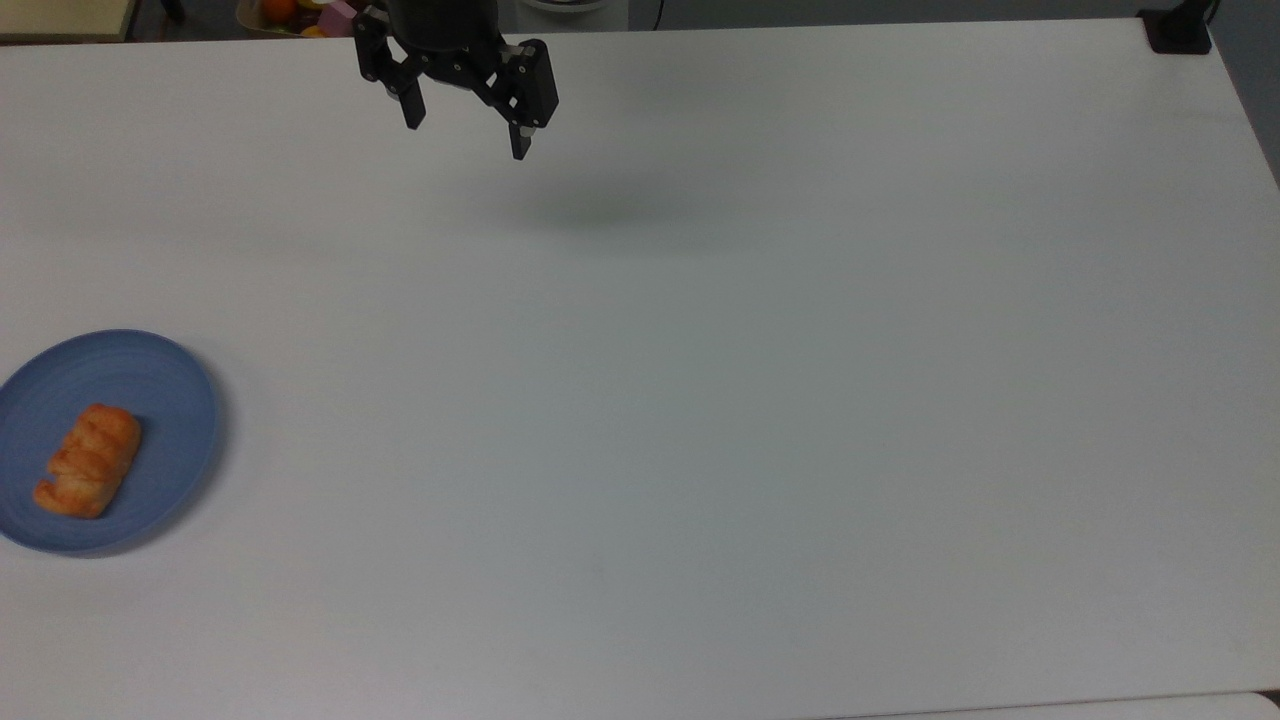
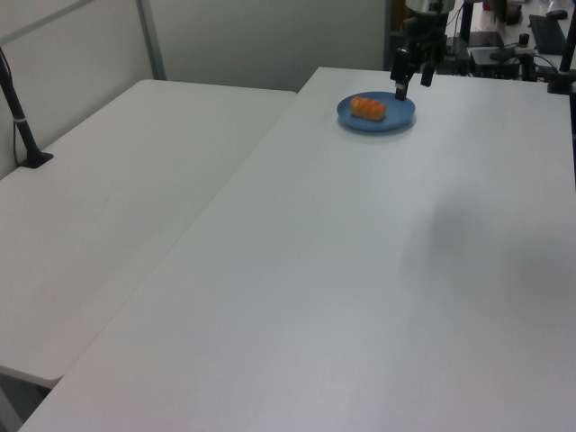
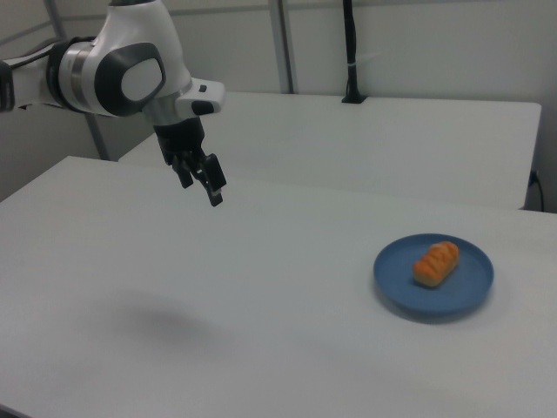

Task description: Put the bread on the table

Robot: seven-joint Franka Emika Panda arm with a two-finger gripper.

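The bread lies on a round blue plate at the lower left of the top view, its long axis tilted so that one end points toward the upper right of the frame. It sits left of the plate's centre there, well inside the rim. In the right view the same bread rests on the plate at the right of the frame, and in the left view the bread and plate appear small near the top centre.

The white surface carries the plate close to its edge at the top view's left.

The claw hangs in the air at the upper left-centre of the top view, well apart from the plate, with its two black fingers spread apart and nothing between them. A soft shadow lies on the surface below and to the right of it in the frame. In the right view the claw is at the upper left, pointing down from the white and grey arm, above the surface and far from the bread. In the left view the claw shows at the top of the frame, just above the plate's far side as pictured.

A second white table stands beside the first at the left view's left, with a black pole on it.
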